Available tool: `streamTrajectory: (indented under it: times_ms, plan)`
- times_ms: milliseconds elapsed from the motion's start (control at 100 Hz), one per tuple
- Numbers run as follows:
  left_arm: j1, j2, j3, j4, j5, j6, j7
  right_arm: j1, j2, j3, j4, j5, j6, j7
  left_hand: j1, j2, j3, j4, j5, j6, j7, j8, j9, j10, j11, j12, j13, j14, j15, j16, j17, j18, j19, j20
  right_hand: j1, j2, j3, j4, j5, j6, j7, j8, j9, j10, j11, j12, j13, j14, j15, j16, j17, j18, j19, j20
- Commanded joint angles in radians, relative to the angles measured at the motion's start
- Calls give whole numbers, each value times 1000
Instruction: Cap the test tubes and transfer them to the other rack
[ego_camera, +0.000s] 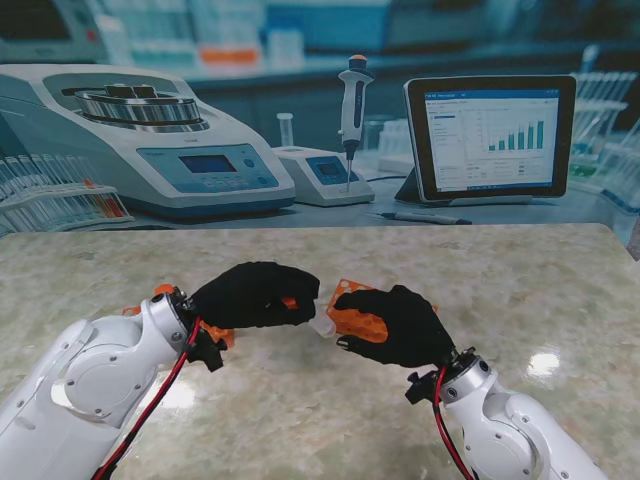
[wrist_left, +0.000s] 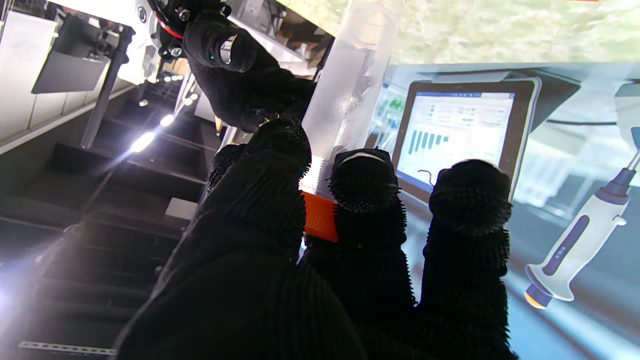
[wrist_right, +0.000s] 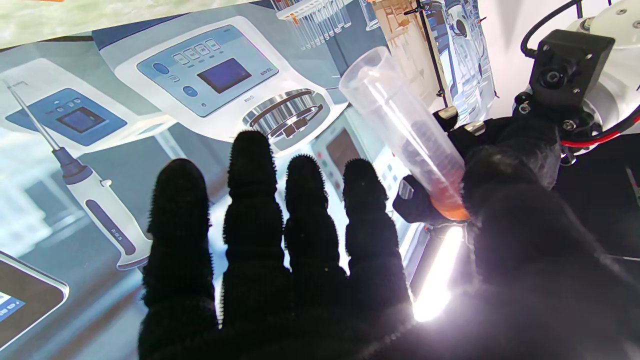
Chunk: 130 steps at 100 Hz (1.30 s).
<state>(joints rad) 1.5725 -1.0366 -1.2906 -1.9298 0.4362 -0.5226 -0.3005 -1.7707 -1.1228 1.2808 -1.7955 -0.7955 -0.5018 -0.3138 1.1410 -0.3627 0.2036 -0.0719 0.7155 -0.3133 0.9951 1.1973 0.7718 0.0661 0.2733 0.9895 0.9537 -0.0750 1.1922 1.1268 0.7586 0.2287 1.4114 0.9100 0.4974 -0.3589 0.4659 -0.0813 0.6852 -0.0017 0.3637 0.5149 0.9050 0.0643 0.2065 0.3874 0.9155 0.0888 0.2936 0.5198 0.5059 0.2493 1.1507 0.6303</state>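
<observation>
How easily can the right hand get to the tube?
Probably easily. The tube pokes out of the left hand straight toward the right hand, whose fingers are spread, with nothing between them.

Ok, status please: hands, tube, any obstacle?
Left hand shut on capped tube. Right hand open, beside tube, over orange rack. Nothing else between hands.

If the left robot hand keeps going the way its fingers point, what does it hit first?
Most likely the right robot hand. The left robot hand, shut on the orange cap and clear tube, points right, straight at it. The gap looks small, though depth is unclear.
</observation>
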Motion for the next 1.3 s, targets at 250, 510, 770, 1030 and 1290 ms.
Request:
streamTrajectory:
  times_ms: [250,510,770,1030,1290]
  plan:
    - [16,9,-28,4,15,10,-23,-5,0,6,-3,-2,-5,9,150,222,363,52,117,63,224,85,200,-82,450,67,3,-56,23,-1,14,14,-10,45,-20,35,-14,27,-6,-3,-10,-15,-19,12,-8,-12,-12,-2,5,-4,-14,11,-18,-4]
    - [22,13,-49,11,24,15,-39,-3,0,7,-3,2,-7,14,150,223,364,51,118,64,228,90,199,-81,453,67,0,-56,26,-1,11,16,-13,46,-18,34,-13,27,-3,-3,-7,-16,-15,13,-6,-11,-12,-1,4,-4,-11,10,-17,-4]
    - [38,17,-77,7,37,16,-55,9,5,9,-8,13,-15,51,150,223,364,51,116,63,229,91,197,-80,455,68,-2,-56,29,-1,8,19,-14,49,-19,33,-12,26,-1,-20,-3,-15,-11,1,-11,-16,-24,1,-7,-12,-16,7,-32,-14]
    - [56,18,-106,12,52,15,-57,42,21,5,-29,44,-21,167,150,223,363,51,116,62,229,91,196,-82,456,68,-2,-56,30,-2,8,19,-14,51,-27,43,-19,25,-9,-52,2,-12,-13,-15,-37,-44,-53,6,-44,-48,-46,21,-78,-49]
    - [70,17,-135,21,63,11,-52,95,39,-19,-53,82,-10,288,150,223,362,51,117,62,229,91,195,-82,458,68,-3,-56,32,-1,3,17,-13,55,-36,58,-38,23,-18,-70,2,-13,-23,-23,-47,-62,-79,3,-67,-78,-75,31,-109,-76]
